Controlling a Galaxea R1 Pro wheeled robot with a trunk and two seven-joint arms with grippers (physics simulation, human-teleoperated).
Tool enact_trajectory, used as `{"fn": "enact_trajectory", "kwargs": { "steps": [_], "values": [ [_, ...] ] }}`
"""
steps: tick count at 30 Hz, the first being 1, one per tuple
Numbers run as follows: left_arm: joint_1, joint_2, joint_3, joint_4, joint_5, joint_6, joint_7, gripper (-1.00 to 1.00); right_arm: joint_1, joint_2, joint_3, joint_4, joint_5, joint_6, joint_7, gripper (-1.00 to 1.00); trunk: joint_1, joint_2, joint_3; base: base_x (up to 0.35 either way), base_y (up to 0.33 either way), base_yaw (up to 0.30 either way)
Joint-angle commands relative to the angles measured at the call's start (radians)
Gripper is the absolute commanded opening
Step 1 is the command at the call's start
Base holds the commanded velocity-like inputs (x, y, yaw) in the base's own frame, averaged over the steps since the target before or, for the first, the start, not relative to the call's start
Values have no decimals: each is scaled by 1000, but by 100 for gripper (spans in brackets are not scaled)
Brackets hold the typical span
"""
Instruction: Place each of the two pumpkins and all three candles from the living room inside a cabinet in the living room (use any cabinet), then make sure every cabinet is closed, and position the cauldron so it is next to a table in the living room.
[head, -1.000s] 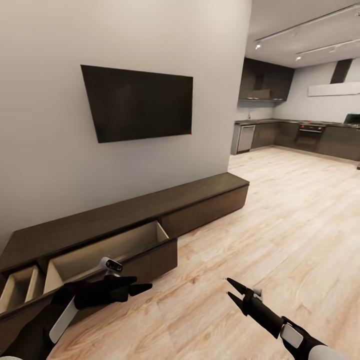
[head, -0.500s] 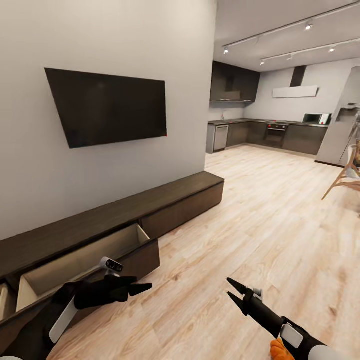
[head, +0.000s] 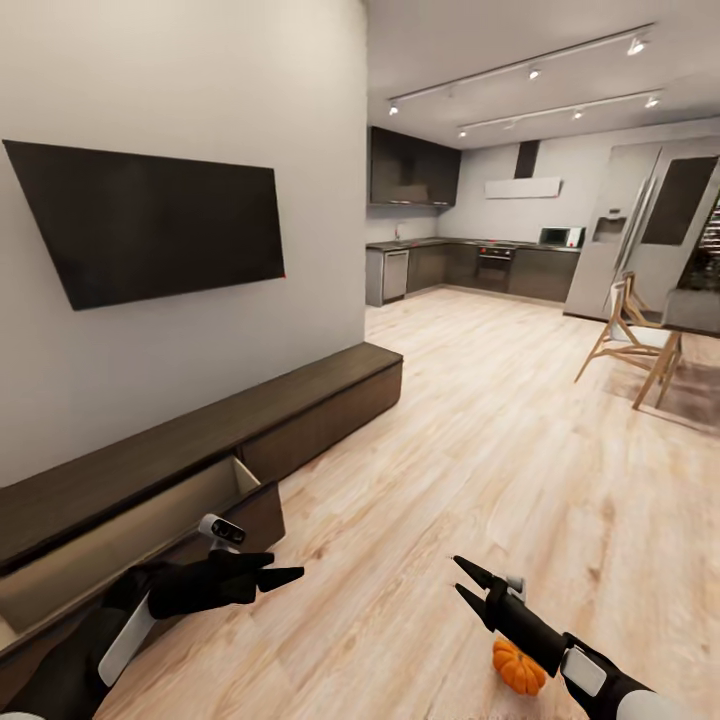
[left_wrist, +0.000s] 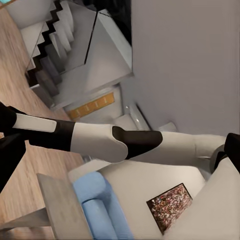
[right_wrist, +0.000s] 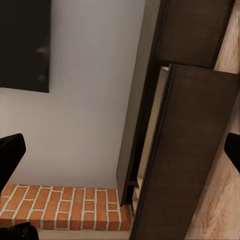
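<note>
One small orange pumpkin sits on the wooden floor close in front of me, partly behind my right forearm. My right gripper hovers above the floor just left of it, open and empty. The long dark brown cabinet runs along the left wall with a drawer pulled out, its pale inside showing nothing. My left gripper floats in front of that drawer, open and empty. In the right wrist view the same cabinet and its open drawer front show between the spread fingers.
A black TV hangs on the wall above the cabinet. Far back is a dark kitchen, with a wooden chair at the right. The left wrist view takes in a staircase and a white sofa with a blue cushion.
The camera has swung to the right, so the cabinet slid left in the picture and the pumpkin and chair came into view. Both arms hold the same pose.
</note>
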Motion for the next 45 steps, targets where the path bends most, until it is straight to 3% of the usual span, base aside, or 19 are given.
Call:
{"fn": "enact_trajectory", "kwargs": {
  "steps": [1, 10, 23, 35, 45],
  "values": [
    [-1, 1, -3, 0, 2, 11, -4, 100, -1, 0, 8, 0, -10, 9, 2, 100, -4, 7, 2, -1, 0, -289],
    [-1, 0, -3, 0, 3, 9, -4, 100, -1, 0, 8, 1, -12, -10, 2, 100, -39, 70, 30, 0, 0, -289],
    [-2, 0, -3, 0, -1, 6, -4, 100, -1, 0, 8, 2, -13, -17, 2, 100, -39, 70, 30, 45, 0, -289],
    [-2, -1, -3, 0, -4, 4, -4, 100, -1, 0, 8, 2, -13, -17, 2, 100, -39, 70, 30, 298, 0, -282],
    [-2, -2, -3, 0, -4, 4, 3, 100, -1, 0, 8, 0, -12, -16, 2, 100, -39, 70, 30, 339, 2, -41]
  ]
}}
